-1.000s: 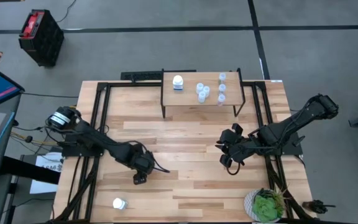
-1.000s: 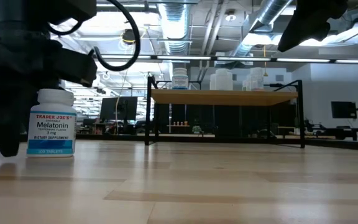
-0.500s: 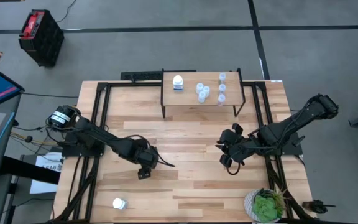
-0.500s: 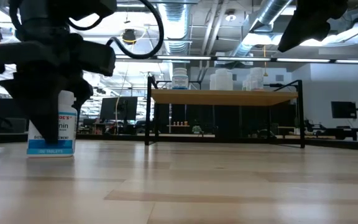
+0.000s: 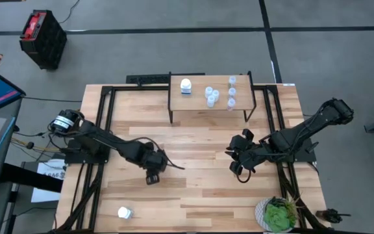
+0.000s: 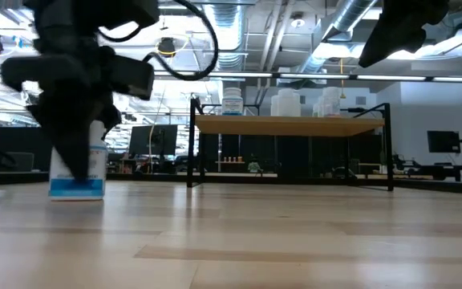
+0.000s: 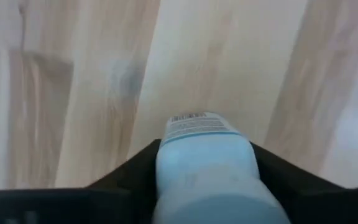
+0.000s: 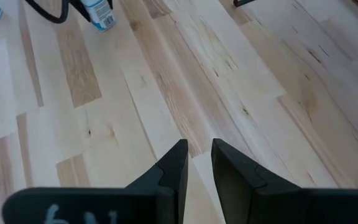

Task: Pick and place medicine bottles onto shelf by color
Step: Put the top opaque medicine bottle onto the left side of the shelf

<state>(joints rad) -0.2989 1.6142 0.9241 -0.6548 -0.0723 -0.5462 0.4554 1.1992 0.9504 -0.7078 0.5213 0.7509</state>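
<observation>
My left gripper (image 5: 152, 177) is at the table's left middle, shut on a white medicine bottle (image 7: 207, 162) with a blue-banded label. That bottle also shows in the low view (image 6: 87, 172) and the right wrist view (image 8: 99, 14). Another white bottle (image 5: 124, 212) stands on its base near the front left. The shelf (image 5: 200, 105) stands at the far edge on black legs. It carries one white bottle (image 5: 186, 86) on its left and several translucent ones (image 5: 211, 96) to the right. My right gripper (image 5: 237, 167) hovers right of centre, shut and empty. My left gripper pinches the bottle's body (image 7: 166, 168) between its two fingers (image 7: 132, 177), one on each side, coming from above. The bottle's bottom end with the label (image 7: 194, 124) sticks out past the fingertips toward the table. Whether it is clear of the table I cannot tell.
A potted green plant (image 5: 278, 214) sits at the front right corner. Bare wood lies between my grippers and the shelf. A black crate (image 5: 43, 39) stands on the floor beyond the table's far left.
My left gripper has gone toward the table's far edge and a little to the right, taking the held bottle along; its fingers have just closed on it. The other bottle by the front left has stayed where it was.
</observation>
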